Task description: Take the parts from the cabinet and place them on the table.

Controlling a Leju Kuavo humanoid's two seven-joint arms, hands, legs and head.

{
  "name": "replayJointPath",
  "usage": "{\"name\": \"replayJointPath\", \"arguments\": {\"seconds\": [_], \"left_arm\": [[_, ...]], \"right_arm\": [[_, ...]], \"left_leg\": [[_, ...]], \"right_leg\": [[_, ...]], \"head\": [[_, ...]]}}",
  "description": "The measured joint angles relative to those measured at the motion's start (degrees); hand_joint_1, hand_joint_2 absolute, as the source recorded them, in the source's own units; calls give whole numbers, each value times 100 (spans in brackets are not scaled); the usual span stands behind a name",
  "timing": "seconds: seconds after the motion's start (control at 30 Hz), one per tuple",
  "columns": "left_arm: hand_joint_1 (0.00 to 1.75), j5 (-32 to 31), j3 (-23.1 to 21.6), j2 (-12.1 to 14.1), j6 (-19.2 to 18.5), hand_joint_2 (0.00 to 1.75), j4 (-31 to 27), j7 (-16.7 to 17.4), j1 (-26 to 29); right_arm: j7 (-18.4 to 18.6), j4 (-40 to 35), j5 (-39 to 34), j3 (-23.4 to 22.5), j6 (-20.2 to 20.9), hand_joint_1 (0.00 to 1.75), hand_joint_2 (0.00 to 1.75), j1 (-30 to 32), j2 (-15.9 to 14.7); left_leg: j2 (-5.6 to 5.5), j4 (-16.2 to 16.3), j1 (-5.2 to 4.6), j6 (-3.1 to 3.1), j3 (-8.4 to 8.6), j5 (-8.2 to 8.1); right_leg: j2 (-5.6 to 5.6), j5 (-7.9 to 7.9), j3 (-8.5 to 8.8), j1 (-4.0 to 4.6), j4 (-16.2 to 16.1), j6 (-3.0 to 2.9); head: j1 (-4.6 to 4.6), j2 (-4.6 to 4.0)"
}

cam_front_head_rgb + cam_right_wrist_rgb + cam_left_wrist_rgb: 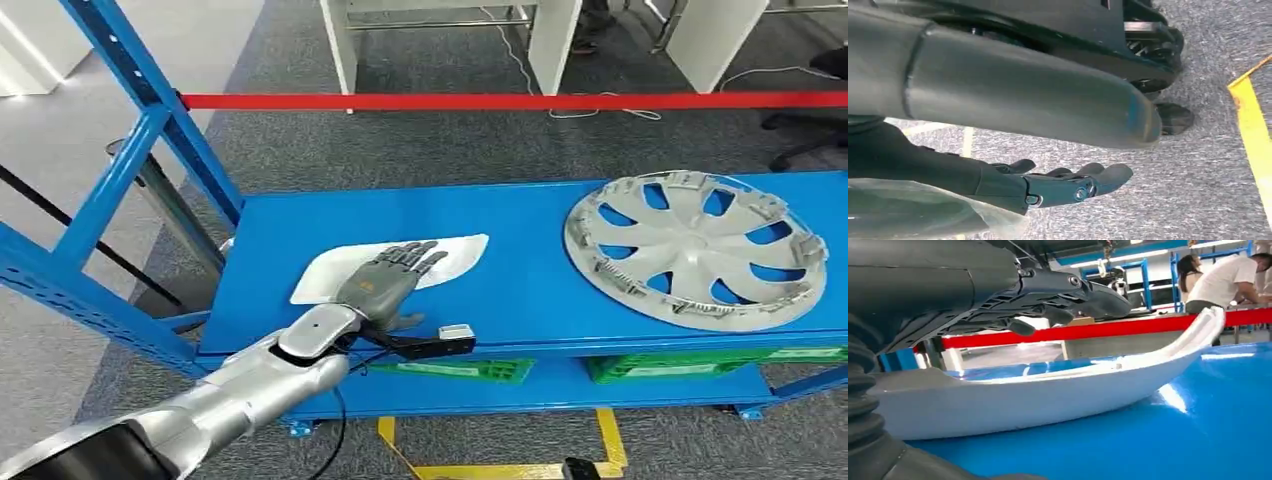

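Head view: left robot hand (pixel 385 282), released, fingers spread flat above white curved trim part (pixel 400 262) on blue worktop (pixel 520 290); right robot hand (pixel 1068 187) hangs empty; advice: lower thumb under near edge, fingers over top, then clench evenly.

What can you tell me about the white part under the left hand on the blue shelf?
The white part is a smooth, glossy, long curved shell, plastic by the look of it, tapering to an upturned tip. It lies hollow side up on the blue shelf, left of the silver wheel cover and apart from it. The left hand is stretched over it, fingers extended, not closed around it.
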Motion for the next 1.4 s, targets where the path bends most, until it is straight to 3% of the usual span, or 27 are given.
{"name": "replayJointPath", "arguments": {"seconds": [0.03,0.1,0.2,0.23,0.3,0.33,0.37,0.4,0.47,0.5,0.53,0.57,0.67,0.7,0.73,0.8,0.83,0.87,0.9,1.0,1.07,1.13,1.2,1.23,1.33,1.37,1.4], "left_arm": [[0,0,0,-4,2,175,9,0,-5],[0,0,0,-9,9,175,13,0,-11],[0,0,0,-28,11,175,22,6,-21],[0,-34,0,-39,33,175,24,31,-29],[0,-131,4,-48,125,175,33,166,-19],[0,-162,18,-46,173,175,42,221,-12],[0,-206,52,-46,210,175,50,260,-5],[0,-263,83,-46,245,175,57,313,0],[0,-381,155,-46,315,175,59,400,-1],[0,-429,184,-44,350,175,59,440,0],[0,-457,228,-37,380,175,63,463,-8],[175,-488,258,-33,387,175,72,501,-11],[175,-498,402,30,309,175,118,672,-33],[175,-496,459,92,242,175,142,739,-48],[175,-485,540,158,227,175,173,741,-69],[175,-472,701,295,238,175,260,680,-61],[175,-472,768,335,249,175,291,673,-33],[175,-474,841,399,262,175,321,669,1],[175,-474,907,435,280,175,341,669,31],[175,-409,1138,551,310,175,376,562,67],[175,-396,1279,579,354,175,391,498,79],[175,-404,1377,588,437,175,398,433,88],[175,-398,1489,579,538,175,400,301,69],[175,-391,1537,577,571,175,404,253,56],[175,-372,1622,544,601,175,426,201,56],[175,-372,1646,538,636,175,437,201,70],[175,-369,1668,531,682,175,444,199,86]], "right_arm": [[0,0,0,0,0,0,0,-1,9],[0,0,-2,0,0,0,0,2,9],[0,0,0,0,4,0,0,0,9],[-2,0,-2,0,4,0,0,-3,9],[-2,0,9,2,4,0,0,3,9],[-9,0,13,2,4,0,0,15,9],[-22,0,15,2,2,0,0,27,9],[-35,0,20,0,0,0,0,29,9],[-68,0,22,0,9,0,0,17,9],[-83,0,22,2,39,0,0,14,9],[-92,0,22,2,74,0,0,4,13],[-103,0,26,2,79,0,0,1,13],[-85,0,76,0,66,0,0,21,15],[-90,0,87,-2,46,0,0,13,22],[-98,0,94,-2,-2,0,0,4,26],[-175,0,92,-2,-72,0,0,9,26],[-219,0,92,-2,-81,0,0,13,26],[-257,0,92,-2,-94,0,0,17,26],[-293,0,92,-4,-107,0,0,23,26],[-384,0,94,-7,-140,0,0,16,33],[-424,0,98,-11,-157,0,0,4,44],[-459,0,98,-15,-175,0,0,-1,44],[-494,0,81,-22,-192,0,0,-1,44],[-522,0,76,-28,-208,0,0,-4,44],[-540,0,70,-72,-214,0,0,-11,44],[-551,0,77,-81,-225,0,0,-2,44],[-571,0,77,-92,-240,0,0,4,44]], "left_leg": [[3,-114,-18,10,56,-41],[-6,-103,-30,10,21,-58],[-10,-234,21,88,86,17],[-7,-233,23,129,78,20],[-1,-231,15,142,65,12],[0,-228,14,143,60,12],[-1,-226,15,142,63,11],[-2,-218,20,138,66,8],[-13,-182,36,96,76,-21],[-14,-154,31,54,71,-49],[-18,-95,-27,24,20,-67],[-17,-106,-21,0,2,-43],[-16,-98,-8,-51,15,-53],[-10,-13,2,-93,-6,-143],[-6,262,5,-128,-123,-318],[-5,1210,20,-174,-555,-750],[-5,1578,23,-182,-733,-865],[-4,1701,23,-181,-809,-844],[-4,1587,23,-166,-761,-692],[-4,208,-6,-33,-187,99],[2,-117,-37,3,-44,27],[-3,-96,-45,12,-66,10],[4,-215,17,59,10,56],[7,-233,26,96,28,59],[8,-226,21,109,19,61],[8,-223,21,109,21,60],[8,-218,23,107,25,59]], "right_leg": [[11,-14,-24,38,19,34],[-16,5,-36,19,-7,95],[-22,-101,-102,10,75,187],[-18,-313,-250,9,414,207],[-19,-742,-711,5,1383,246],[-20,-824,-874,5,1700,263],[-21,-761,-908,2,1738,270],[-23,-568,-801,-3,1518,277],[-29,-29,-304,-20,499,276],[-31,29,-133,-29,112,282],[-23,-35,-6,-5,17,261],[-10,-41,-47,-12,47,189],[-2,-27,-44,-12,29,94],[-8,-18,-31,-27,21,46],[-9,-25,-28,-30,21,-1],[-9,-34,-27,-22,21,-23],[-8,-37,-27,-17,21,-27],[-2,-37,-22,-14,21,-27],[7,-40,-13,-9,22,-29],[16,-60,29,12,21,-28],[5,-76,-5,50,32,12],[-16,-64,1,41,6,65],[-6,-138,-25,44,46,126],[-14,-277,-106,52,235,144],[-13,-827,-743,37,1533,196],[-14,-836,-867,39,1751,210],[-15,-711,-846,36,1673,219]], "head": [[-2,0],[7,0],[22,0],[35,2],[44,0],[50,0],[46,0],[50,0],[50,0],[52,0],[74,0],[48,2],[44,2],[37,0],[9,0],[13,0],[9,0],[9,0],[11,0],[4,0],[7,0],[6,0],[4,2],[44,0],[66,0],[74,0],[66,0]]}}
